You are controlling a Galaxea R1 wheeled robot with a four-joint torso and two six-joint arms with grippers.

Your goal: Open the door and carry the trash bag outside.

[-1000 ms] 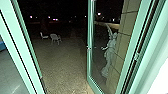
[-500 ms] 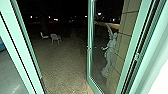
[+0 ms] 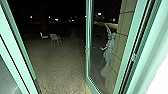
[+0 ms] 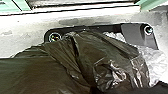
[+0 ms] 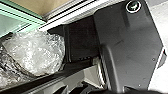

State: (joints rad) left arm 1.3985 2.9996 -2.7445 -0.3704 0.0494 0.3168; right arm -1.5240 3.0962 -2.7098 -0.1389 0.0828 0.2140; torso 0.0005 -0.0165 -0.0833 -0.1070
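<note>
The glass door [image 3: 88,50] with its pale green frame stands swung outward in the head view, and the doorway lies open onto the dark yard [image 3: 57,65]. A dark, crumpled trash bag [image 4: 75,57] spreads over much of the left wrist view, hanging in front of the robot's base plate. Clear crinkled plastic [image 5: 37,52] bulges beside the base in the right wrist view, next to darker film. How the fingers of either gripper stand cannot be made out.
Green door posts rise close on both sides, the left one [image 3: 15,50] and the right one [image 3: 130,50]. Outside, white chairs [image 3: 55,38] stand on the paving. A pale statue [image 3: 108,55] shows beyond the door glass, by a tiled wall [image 3: 122,40].
The head camera has moved slightly, so the door frame and the yard appear shifted a little to the left. The door still stands open.
</note>
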